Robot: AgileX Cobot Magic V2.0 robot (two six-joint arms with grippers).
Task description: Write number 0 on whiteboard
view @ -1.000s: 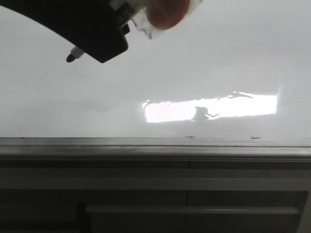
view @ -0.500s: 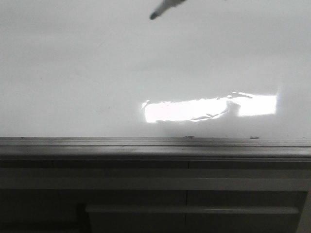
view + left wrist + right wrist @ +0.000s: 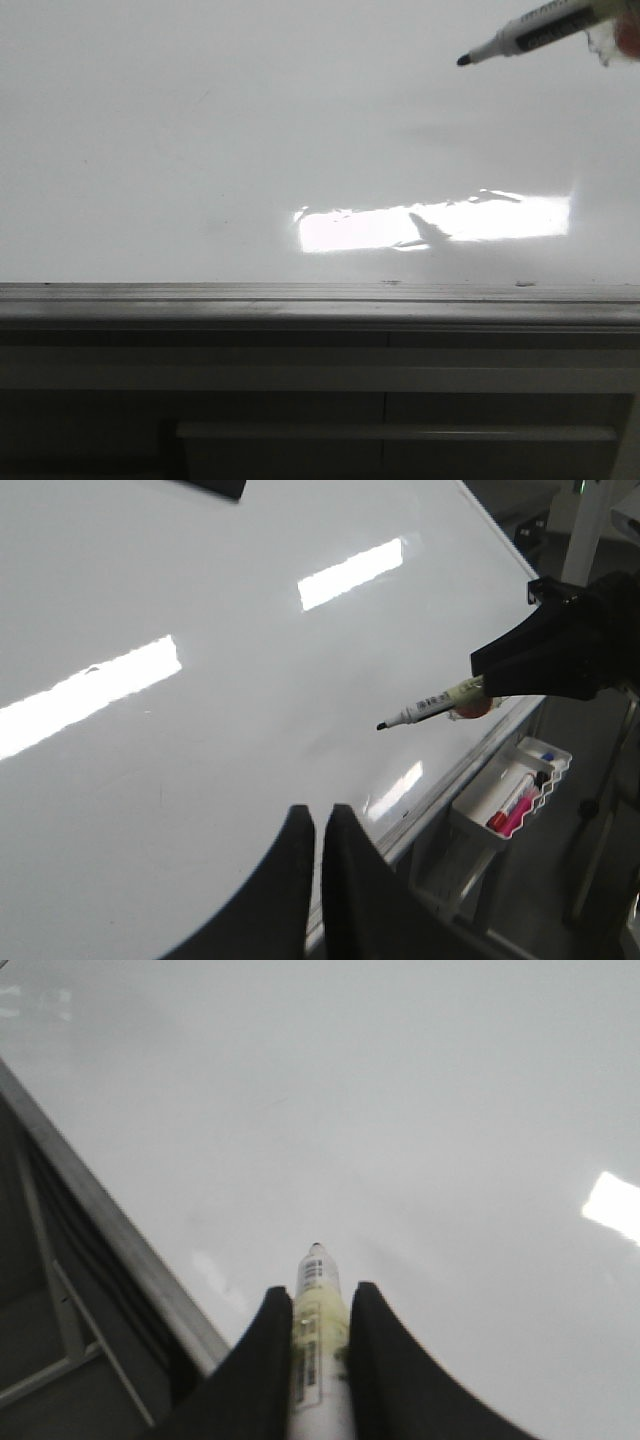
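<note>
Jaws of the right gripper point(image 3: 318, 1335) are closed on a white marker pen with a yellow label point(image 3: 315, 1360); jaws of the left gripper point(image 3: 318, 825) are pressed nearly together with only a thin slit between them and nothing held.

Front view: the large glossy white whiteboard point(image 3: 200, 130) fills the upper part of the frame, with its grey metal rail point(image 3: 300, 303) running along the edge nearest the camera. The marker pen point(image 3: 535, 30) enters from the upper right, tilted, its dark tip pointing left and slightly down. Whether the tip touches the board cannot be told here. A bright rectangular glare patch point(image 3: 440, 222) lies on the board near the rail, crossed by a dark pointed shadow. No drawn stroke of the number 0 is visible on the board.

Left wrist view: the two black fingers point(image 3: 290, 880) of the left gripper hang over the whiteboard point(image 3: 200, 730). The black right gripper point(image 3: 480, 685) holds the marker pen point(image 3: 430, 705) over the board's railed edge, well apart from the left gripper. A white tray point(image 3: 510, 795) with red and pink markers sits beyond that edge.

Right wrist view: the marker pen stands between the black fingers point(image 3: 265, 1360), its tip aimed at the unmarked whiteboard point(image 3: 400, 1110), near the rail point(image 3: 120, 1240).
</note>
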